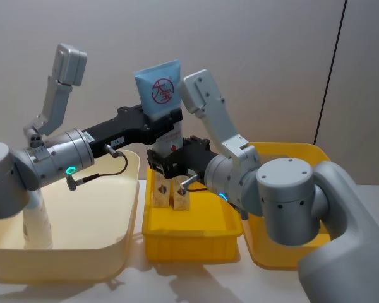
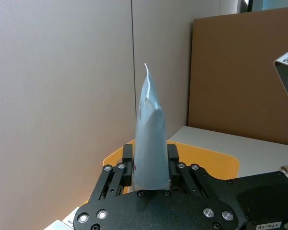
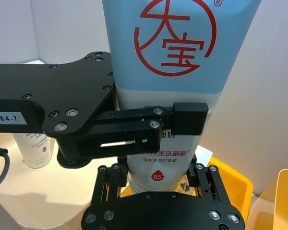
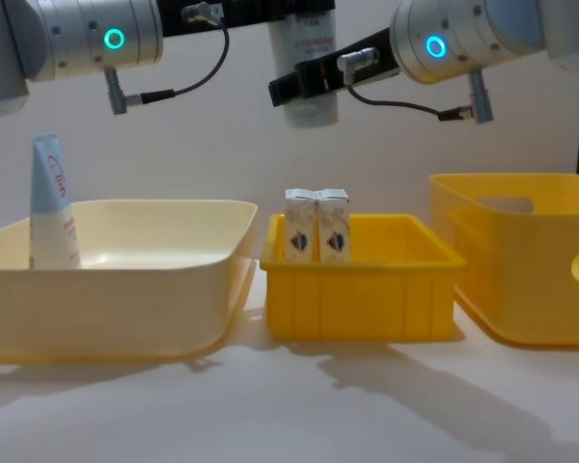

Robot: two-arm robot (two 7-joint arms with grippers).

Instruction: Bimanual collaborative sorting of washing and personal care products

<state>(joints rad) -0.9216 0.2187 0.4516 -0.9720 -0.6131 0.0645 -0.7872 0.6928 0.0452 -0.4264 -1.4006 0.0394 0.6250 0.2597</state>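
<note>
Two cartons upright in small yellow bin; both claws clamped on one blue tube.

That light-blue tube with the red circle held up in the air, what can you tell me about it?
The light-blue tube looks like soft plastic, with a flat crimped end on top, a red ringed mark with characters, and a whitish lower part bearing small print. It stands upright, high above the small yellow bin. The left gripper clamps its lower part; the right gripper closes just below, near its bottom end.
</note>
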